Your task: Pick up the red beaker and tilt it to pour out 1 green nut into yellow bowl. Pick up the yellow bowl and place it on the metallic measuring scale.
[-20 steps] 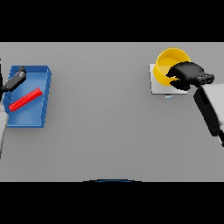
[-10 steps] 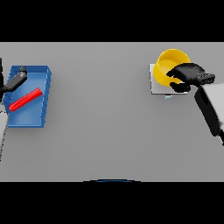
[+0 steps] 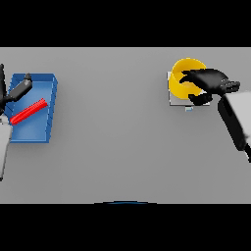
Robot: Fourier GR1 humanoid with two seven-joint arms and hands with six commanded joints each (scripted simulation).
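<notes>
Lying on its side in the blue tray (image 3: 34, 130) at the counter's (image 3: 112, 147) left is the red beaker (image 3: 28, 111), the left hand (image 3: 18, 89) spread above it. Farther right, the right hand (image 3: 206, 82) curls around the yellow bowl (image 3: 182, 77) on the metallic scale (image 3: 172, 100).

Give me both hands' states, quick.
Left hand: over the blue tray by the red beaker, grip cannot be told.
Right hand: curled on the yellow bowl, which sits on the scale.

The right hand (image 3: 206, 81) covers part of the yellow bowl (image 3: 182, 78). The scale (image 3: 172, 100) beneath is mostly hidden. The left hand (image 3: 14, 90) is cut off by the picture's edge.
</notes>
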